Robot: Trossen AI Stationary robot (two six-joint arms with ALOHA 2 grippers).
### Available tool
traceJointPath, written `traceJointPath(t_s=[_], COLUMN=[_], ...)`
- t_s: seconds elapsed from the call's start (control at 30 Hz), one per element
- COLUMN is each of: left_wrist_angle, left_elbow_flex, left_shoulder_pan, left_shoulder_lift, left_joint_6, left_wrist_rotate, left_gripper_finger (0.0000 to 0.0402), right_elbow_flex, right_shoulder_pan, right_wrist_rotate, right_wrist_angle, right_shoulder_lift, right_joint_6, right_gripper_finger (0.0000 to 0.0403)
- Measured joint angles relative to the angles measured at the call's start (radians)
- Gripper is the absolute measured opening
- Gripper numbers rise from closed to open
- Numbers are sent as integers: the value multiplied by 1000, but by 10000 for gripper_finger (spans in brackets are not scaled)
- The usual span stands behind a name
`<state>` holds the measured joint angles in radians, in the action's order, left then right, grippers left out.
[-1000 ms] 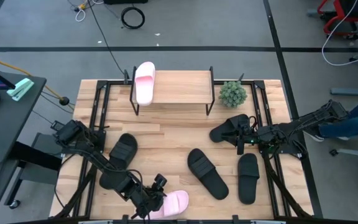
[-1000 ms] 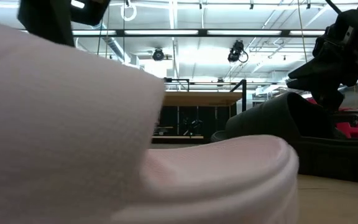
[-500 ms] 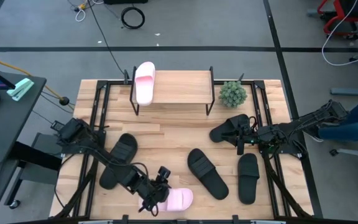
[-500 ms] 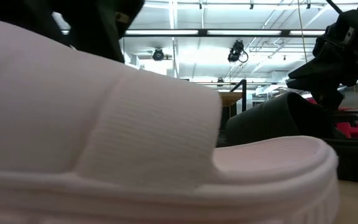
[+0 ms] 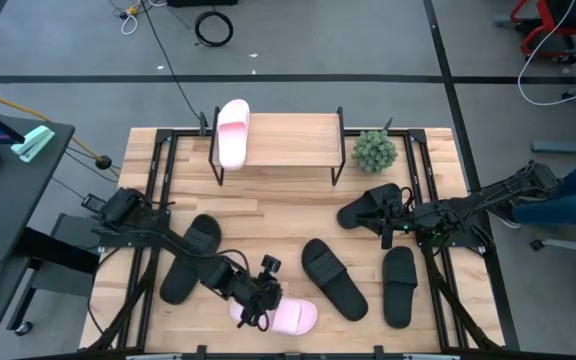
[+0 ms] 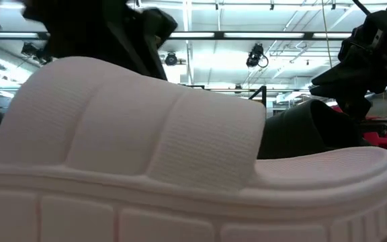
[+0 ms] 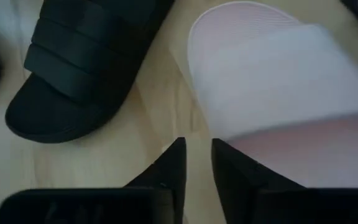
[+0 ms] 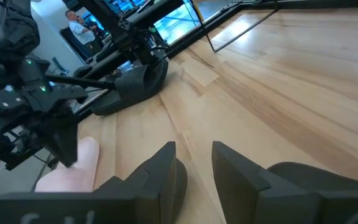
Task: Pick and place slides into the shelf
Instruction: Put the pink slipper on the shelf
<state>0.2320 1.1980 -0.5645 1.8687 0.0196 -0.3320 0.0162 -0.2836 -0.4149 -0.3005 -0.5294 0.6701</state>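
Observation:
One pale pink slide (image 5: pixel 286 318) lies flat near the table's near edge; it fills the low view (image 6: pixel 146 168) and shows in the left wrist view (image 7: pixel 278 81). My left gripper (image 5: pixel 254 310) (image 7: pixel 197 146) stands at its left end, fingers nearly shut. A second pink slide (image 5: pixel 232 130) rests sole-down on the left end of the shelf (image 5: pixel 288 140). Several black slides lie on the table (image 5: pixel 190 258) (image 5: pixel 333 278) (image 5: pixel 398 285) (image 5: pixel 368 208). My right gripper (image 5: pixel 387 232) (image 8: pixel 194 149) waits, partly open, just above the black slide at the right. My left gripper comes from above, pointing down and slanting toward the near edge. The outer side of one finger (image 7: pixel 235 171) lies against the pink slide's long side beside the strap (image 7: pixel 260 134). The slide stays flat on its sole on the table.
A small potted plant (image 5: pixel 374 150) stands right of the shelf. The black slide (image 7: pixel 86 62) lies close to my left gripper. Bare wood (image 5: pixel 268 215) spreads between the shelf and the slides. A person's leg (image 5: pixel 568 195) shows beyond the right edge.
My left gripper has moved toward the table's far edge and a little toward the right edge. The pink slide by the near edge has slid rightward with it and turned, so the low view now shows its whole strap from the side.

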Motion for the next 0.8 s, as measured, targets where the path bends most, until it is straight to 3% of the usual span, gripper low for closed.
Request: traceJointPath(t_s=[0.23,0.5,0.67,0.8], left_wrist_angle=[-24,-39,-31,42], left_elbow_flex=[-2,0,0,0], left_shoulder_pan=[4,-33,-35,-34], left_shoulder_lift=[51,-48,-125,-135], left_joint_6=[-13,-12,-8,-8], left_wrist_rotate=[-19,-204,-208,-150], left_gripper_finger=[7,5,4,21], right_elbow_flex=[0,0,0,0], right_shoulder_pan=[0,0,0,0], right_wrist_rotate=[0,0,0,0], right_wrist_angle=[11,16,16,16], right_shoulder_lift=[0,0,0,0], right_joint_6=[0,0,0,0], right_gripper_finger=[110,110,110,110])
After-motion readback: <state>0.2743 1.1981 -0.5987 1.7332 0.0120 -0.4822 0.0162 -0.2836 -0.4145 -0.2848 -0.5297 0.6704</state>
